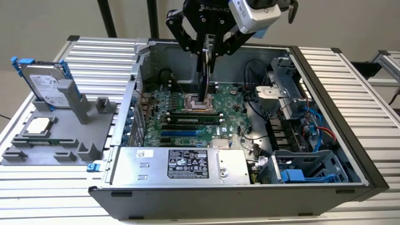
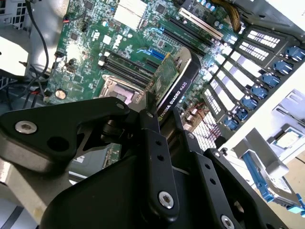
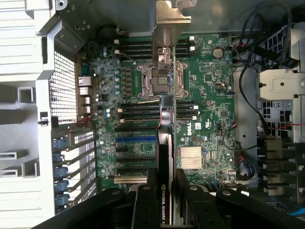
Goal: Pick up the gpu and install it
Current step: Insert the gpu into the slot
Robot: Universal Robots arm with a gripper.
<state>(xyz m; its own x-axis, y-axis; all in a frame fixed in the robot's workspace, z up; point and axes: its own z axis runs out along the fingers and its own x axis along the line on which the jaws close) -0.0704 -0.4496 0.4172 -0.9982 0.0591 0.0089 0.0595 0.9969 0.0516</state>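
My gripper (image 1: 209, 52) is shut on the gpu (image 1: 204, 79), which hangs upright and edge-on over the open computer case (image 1: 325, 89). In the exterior view its lower end lines up with the processor socket (image 1: 201, 104) on the green motherboard (image 1: 181, 117), still above the board. The second wrist view shows the gpu (image 2: 172, 80) with its green circuit face on one side and black cover on the other, clamped between my black fingers (image 2: 153, 138). In the first wrist view the gpu (image 3: 165, 157) runs away from my gripper (image 3: 166, 193), and its metal bracket (image 3: 170, 21) is at the far end.
A grey fixture (image 1: 59, 140) on the exterior view's left holds a silver hard drive with blue rails (image 1: 47, 84) and a small square chip (image 1: 39, 124). Inside the case are a power supply (image 1: 187, 164), a drive cage (image 1: 306, 168), loose cables (image 1: 256, 93) and blue-clipped rear slots (image 3: 59, 171).
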